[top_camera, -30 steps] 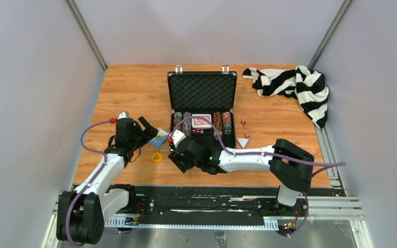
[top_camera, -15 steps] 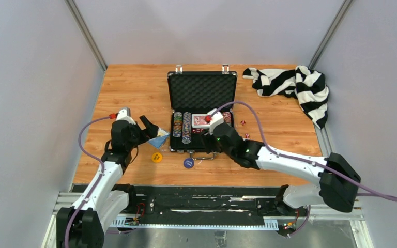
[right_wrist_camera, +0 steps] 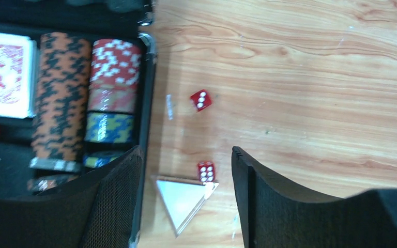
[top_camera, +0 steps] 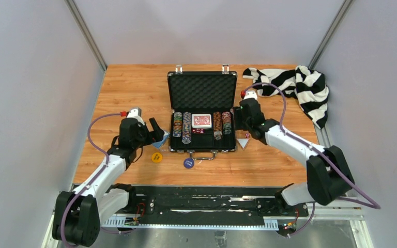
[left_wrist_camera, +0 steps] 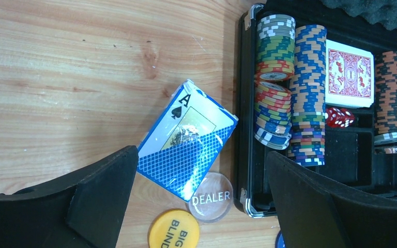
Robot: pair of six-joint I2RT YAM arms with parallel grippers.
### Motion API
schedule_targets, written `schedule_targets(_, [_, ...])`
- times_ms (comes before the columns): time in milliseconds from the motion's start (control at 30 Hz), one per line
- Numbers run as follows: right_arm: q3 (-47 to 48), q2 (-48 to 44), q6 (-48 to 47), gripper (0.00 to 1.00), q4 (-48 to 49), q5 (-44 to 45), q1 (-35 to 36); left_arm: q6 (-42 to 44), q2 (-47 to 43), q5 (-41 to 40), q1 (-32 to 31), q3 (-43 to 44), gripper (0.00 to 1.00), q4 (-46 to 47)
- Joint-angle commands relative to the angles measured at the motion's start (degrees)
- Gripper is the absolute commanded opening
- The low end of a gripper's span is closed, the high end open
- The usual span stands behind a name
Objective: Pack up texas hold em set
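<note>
Case (top_camera: pixel 201 90) lies open at mid-desk with its foam lid propped back. Its tray holds four rows of chips (left_wrist_camera: pixel 308 93), a red deck (left_wrist_camera: pixel 349 72) between them and red dice (left_wrist_camera: pixel 339 117) just below that deck; the dark slot next to those dice looks free.

Your left hand (left_wrist_camera: pixel 201 155) hovers with its fingers (left_wrist_camera: pixel 103 191) wide apart over the blue deck (left_wrist_camera: pixel 186 150). That deck lies askew just outside the case's left wall, one corner touching the dealer button (left_wrist_camera: pixel 212 196), with the yellow button (left_wrist_camera: pixel 174 230) just beside. I judge this pickup waits while your right hand goes for the loose dice. Square the fingers to the deck's long sides before you drop, or one will land on the box or shove the dealer button.

Your right hand (right_wrist_camera: pixel 186 155) is also apart and holds nothing. It hangs above two dice (right_wrist_camera: pixel 200 99) and a clear triangle (right_wrist_camera: pixel 182 201) on the desk right of the case. The nearer die seems to touch the triangle, so take it alone. A blue button (top_camera: pixel 188 163) lies by the handle (top_camera: pixel 202 155).
</note>
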Motion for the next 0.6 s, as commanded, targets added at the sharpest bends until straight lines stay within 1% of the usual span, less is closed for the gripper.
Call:
schedule_targets(0, [5.3,5.3,-2.8,0.63,-3.8,-2.6,-3.8,0.9,0.4,0.5,-0.2,1.0,0.99,1.4])
schedule_targets(133, [8.6,10.4,-3.6,0.63,-3.8,-5.2,-6.2,0.5,0.9,0.5,-0.2,0.3,0.99,2.4])
schedule_targets(233, [10.3,13.2,-2.1,0.63,-3.7,-10.2,-9.1,0.2,1.6,0.5,-0.2,0.1,1.0,2.5])
schedule_targets(500, [11.9,18.9,-2.8,0.62,-4.3,-10.8,-9.8,-0.1,2.6,0.9,-0.2,0.1,1.0,2.9])
schedule_targets(567, [12.2,19.9,-2.7,0.58,-4.3,-10.9,-9.8,-0.5,2.7,0.7,-0.2,0.1,1.0,3.0])
